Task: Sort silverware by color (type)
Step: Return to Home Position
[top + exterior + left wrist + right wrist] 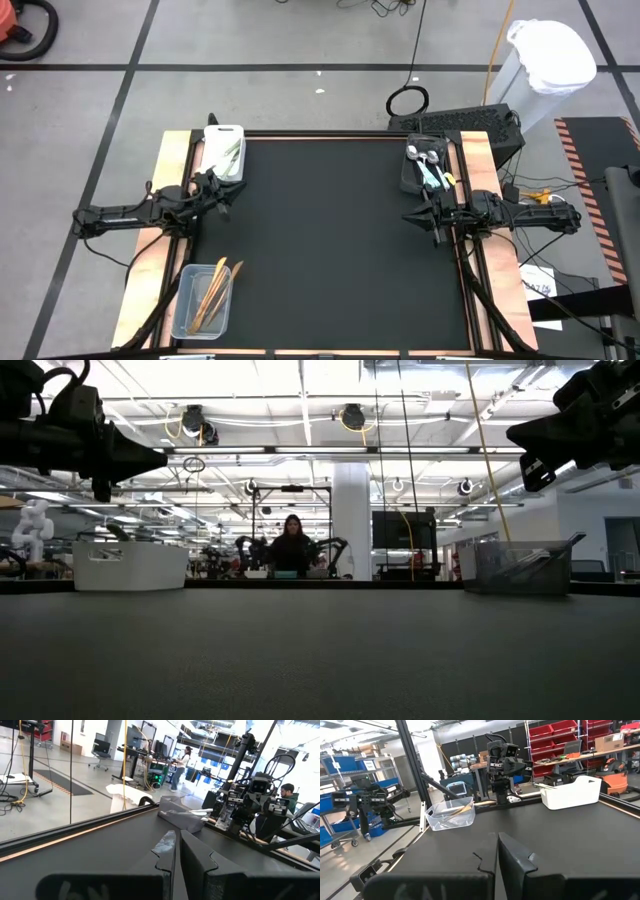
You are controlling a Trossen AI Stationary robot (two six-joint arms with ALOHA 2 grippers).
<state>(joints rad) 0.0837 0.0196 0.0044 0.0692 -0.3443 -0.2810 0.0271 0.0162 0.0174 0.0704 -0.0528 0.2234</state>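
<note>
The silverware lies sorted in three bins. Thin orange utensils (pixel 212 292) rest in the clear bin (pixel 201 300) at the table's near left. Pale-green-handled knives (pixel 230 156) lie in the white bin (pixel 225 150) at the far left. Light-blue-handled spoons and forks (pixel 428 166) lie in the dark bin (pixel 424 170) at the far right. My left gripper (pixel 226 193) hovers at the left edge, shut and holding nothing, as the left wrist view (pixel 176 851) shows. My right gripper (pixel 412 215) hovers at the right edge, shut and holding nothing, with its fingers together in the right wrist view (pixel 497 851).
The black mat (pixel 330 240) lies between the two arms. A person (pixel 292 547) sits in the room beyond the far edge. A white bag-lined trash can (pixel 545 60) and a large black object stand off the far right corner.
</note>
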